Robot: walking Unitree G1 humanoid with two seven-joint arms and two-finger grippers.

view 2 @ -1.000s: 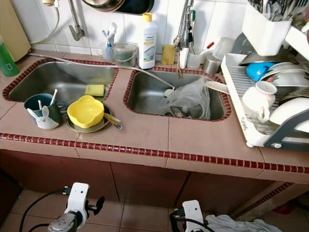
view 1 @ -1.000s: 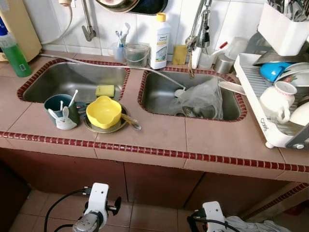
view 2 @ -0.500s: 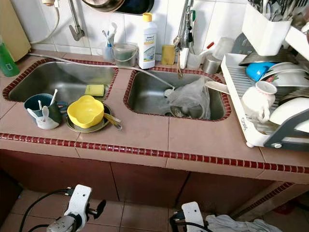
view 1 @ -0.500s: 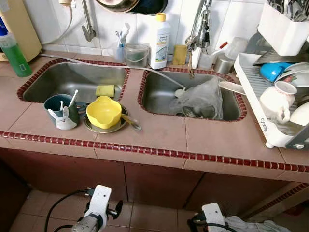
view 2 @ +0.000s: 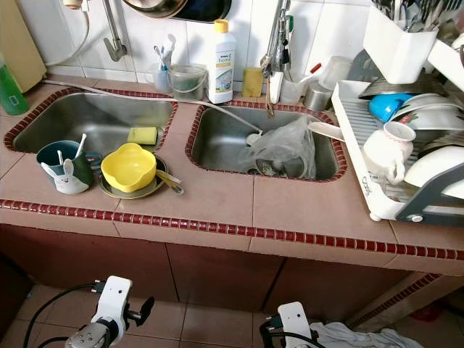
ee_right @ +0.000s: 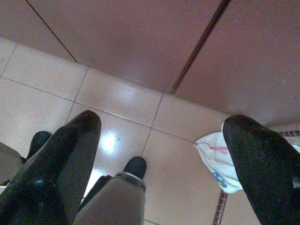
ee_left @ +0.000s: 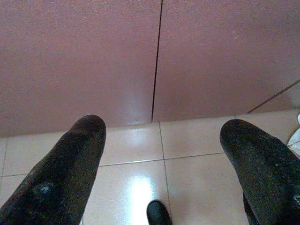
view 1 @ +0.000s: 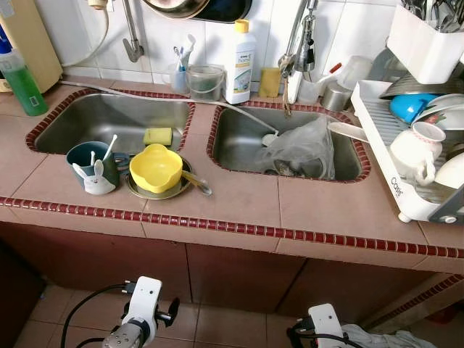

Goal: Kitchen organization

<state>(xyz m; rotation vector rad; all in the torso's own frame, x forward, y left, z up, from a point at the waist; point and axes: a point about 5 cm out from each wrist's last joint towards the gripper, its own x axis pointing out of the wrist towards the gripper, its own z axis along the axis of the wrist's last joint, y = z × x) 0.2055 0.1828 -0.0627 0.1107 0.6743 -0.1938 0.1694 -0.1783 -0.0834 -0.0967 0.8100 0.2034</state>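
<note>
The unsorted dishes sit on the tiled counter (view 1: pixel 239 199) between the left sink (view 1: pixel 109 122) and the front edge: a yellow bowl (view 1: pixel 155 167) nested on a metal plate (view 1: pixel 138 190), with a spoon (view 1: pixel 196 182) resting across the plate's rim. Just beside them stands a dark teal cup (view 1: pixel 88 157) holding utensils, and a small white rabbit figure (view 1: pixel 96 180) touches its front. A yellow sponge (view 1: pixel 157 135) lies in the left sink. The right sink (view 1: pixel 290 141) holds a crumpled plastic bag (view 1: pixel 304 147) (contents cannot be made out). The dish rack (view 1: pixel 406 163) at the right already carries a mug (view 1: pixel 417 151) and bowls, presumably left to drain.

Both arms hang low in front of the cabinet doors (ee_left: pixel 154 56). The left gripper (ee_left: pixel 161 154) has its fingers spread wide, empty, over floor tiles. The right gripper (ee_right: pixel 159 159) is likewise spread and empty, a white cloth (ee_right: pixel 215 159) lying on the floor near it. Judgement: no sorting has begun.
</note>
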